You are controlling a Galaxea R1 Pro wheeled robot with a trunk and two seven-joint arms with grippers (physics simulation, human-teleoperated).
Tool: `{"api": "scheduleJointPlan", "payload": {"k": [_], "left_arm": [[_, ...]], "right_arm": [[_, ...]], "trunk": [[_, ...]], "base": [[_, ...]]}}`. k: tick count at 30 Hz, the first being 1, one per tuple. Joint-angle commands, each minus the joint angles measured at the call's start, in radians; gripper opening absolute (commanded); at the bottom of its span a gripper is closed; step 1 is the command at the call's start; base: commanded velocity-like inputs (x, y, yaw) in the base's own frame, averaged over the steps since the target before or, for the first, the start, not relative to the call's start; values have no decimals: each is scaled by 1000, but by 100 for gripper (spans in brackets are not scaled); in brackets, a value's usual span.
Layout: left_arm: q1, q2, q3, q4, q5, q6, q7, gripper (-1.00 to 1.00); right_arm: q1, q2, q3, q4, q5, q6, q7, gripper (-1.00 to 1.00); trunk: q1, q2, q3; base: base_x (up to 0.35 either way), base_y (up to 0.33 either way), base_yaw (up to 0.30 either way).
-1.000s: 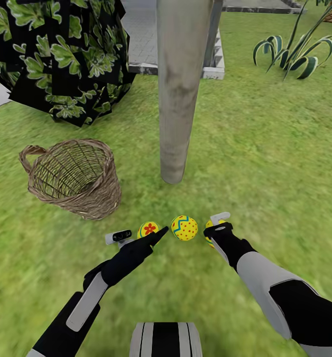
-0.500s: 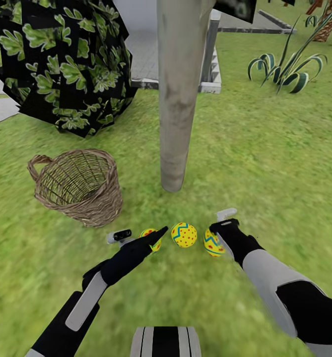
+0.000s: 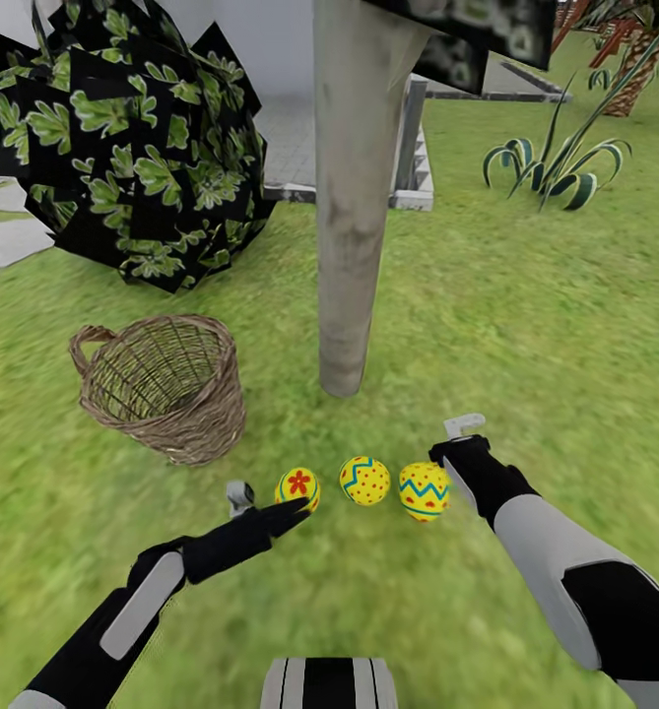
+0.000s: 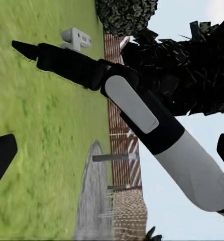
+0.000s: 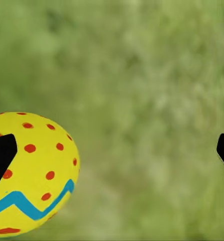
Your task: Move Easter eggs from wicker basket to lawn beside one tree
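Note:
Three yellow Easter eggs lie in a row on the lawn (image 3: 526,325) just in front of the tree's pale trunk (image 3: 354,217): a flower egg (image 3: 297,486), a dotted egg (image 3: 364,480) and a zigzag egg (image 3: 424,490). The wicker basket (image 3: 162,386) stands to the left of the trunk, and only weave shows inside it. My left gripper (image 3: 288,512) is open, its tip just below the flower egg. My right gripper (image 3: 449,451) is open beside the zigzag egg (image 5: 31,173), with grass between its fingers.
A round black-and-green bush (image 3: 132,167) rises behind the basket. Grey paving (image 3: 290,138) and a stone step lie behind the trunk. A striped spiky plant (image 3: 556,167) grows at the far right. Open grass stretches to the right.
The right gripper has drawn back to the right off the zigzag egg, which now lies free on the grass. The left arm has pulled back a little. The head camera has tilted up.

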Motion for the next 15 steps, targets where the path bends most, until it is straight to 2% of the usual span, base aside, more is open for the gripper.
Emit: {"api": "scheduleJointPlan", "payload": {"k": [1, 2, 6, 8, 10, 11, 13, 15], "left_arm": [[0, 7, -4, -3, 8, 12, 1, 100], [2, 23, -6, -6, 8, 15, 0, 100], [7, 53, -9, -9, 7, 16, 0, 100], [7, 89, -10, -8, 7, 16, 0, 100], [7, 131, -10, 5, 5, 15, 0, 100], [7, 142, -9, 18, 4, 15, 0, 100], [7, 151, -9, 43, 2, 15, 1, 100], [7, 153, -8, 66, -19, 16, 0, 100]], "right_arm": [[1, -1, 6, -2, 5, 9, -1, 100], [3, -2, 6, -2, 5, 9, -1, 100], [3, -14, 6, -1, 5, 9, -1, 100], [3, -14, 6, 0, 5, 8, -1, 100], [4, -13, 7, 12, 3, 7, 0, 100], [4, -13, 6, 13, 2, 7, 0, 100], [8, -15, 6, 8, 3, 7, 3, 100], [27, -30, 6, 5, -3, 8, 21, 100]], "trunk": [[-1, 0, 3], [-1, 0, 7], [-3, 1, 23], [-4, 2, 30], [-5, 2, 38], [-5, 2, 42], [-6, 3, 50], [-7, 3, 57]], "base": [[0, 0, 0], [-218, 62, 0], [-308, 111, 0], [-325, 134, 0], [-99, 52, 0], [-20, 11, 0], [-7, 4, 0], [-1, 0, 0]]}}
